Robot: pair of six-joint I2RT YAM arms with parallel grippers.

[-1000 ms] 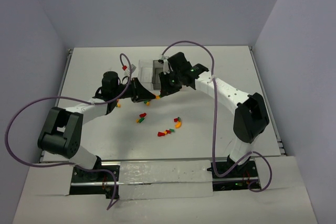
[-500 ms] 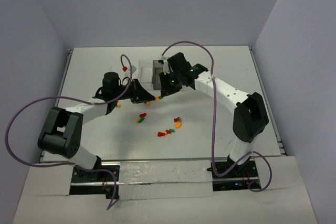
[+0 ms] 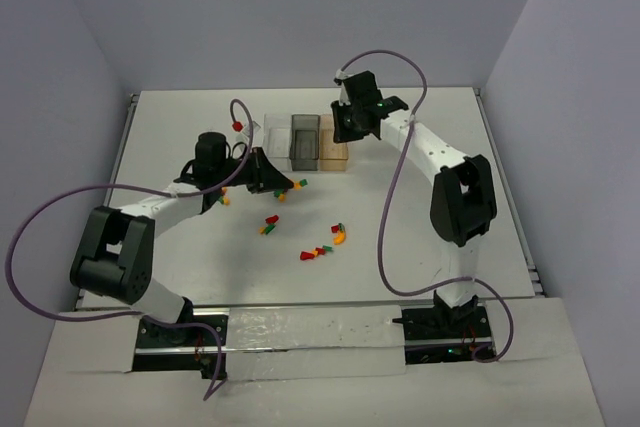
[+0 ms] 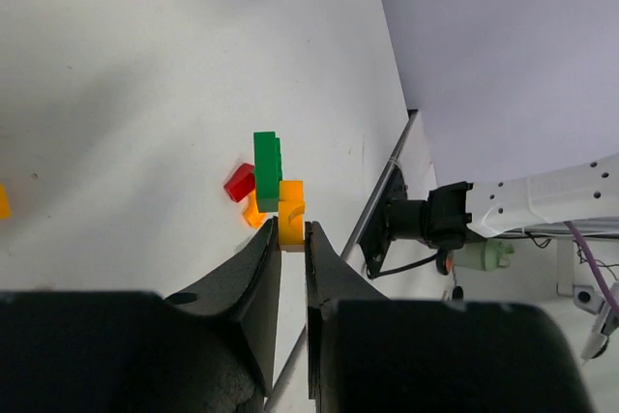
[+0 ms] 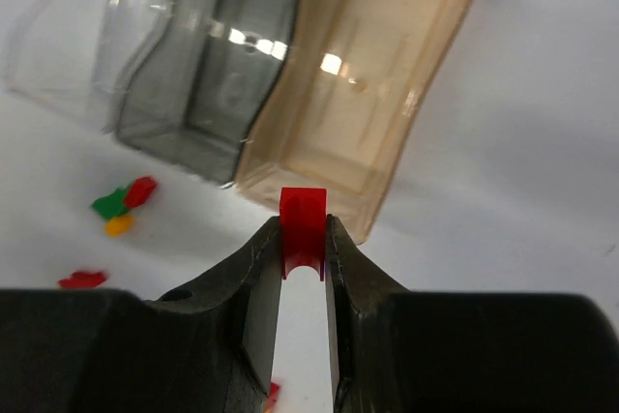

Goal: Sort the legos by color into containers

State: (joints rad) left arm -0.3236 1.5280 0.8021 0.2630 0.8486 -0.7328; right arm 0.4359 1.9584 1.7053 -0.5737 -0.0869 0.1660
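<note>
Left pincer: nearly shut, the jaws pinching an orange-yellow brick. It is well above the table.
Beside that brick: a green brick stands against it or just beyond it. A loose red brick and a second orange piece lie on the table below.
Legos: small mixed clusters lie unsorted on the table, between my bases and the bins.
Containers: a clear bin, a grey bin and an amber bin are joined in a row at the far middle of the table. I see no brick in any of them.
Right pincer: jaws at a narrow gap, clamped on the held red brick. It hangs over the amber bin.
Step in hand: carry and place. Both pincers are loaded, and the right one is nearest to release.
Next move, right: open the jaws over the amber bin. The bin chosen becomes the bin for red.
Next move, left: carry the orange-yellow brick to a different bin.
Change from a second ago: my right arm has swung from the front of the bins, where it covered them in the top view, to above the amber bin. All three bins now show from above. My left arm and its grip are unchanged.
</note>
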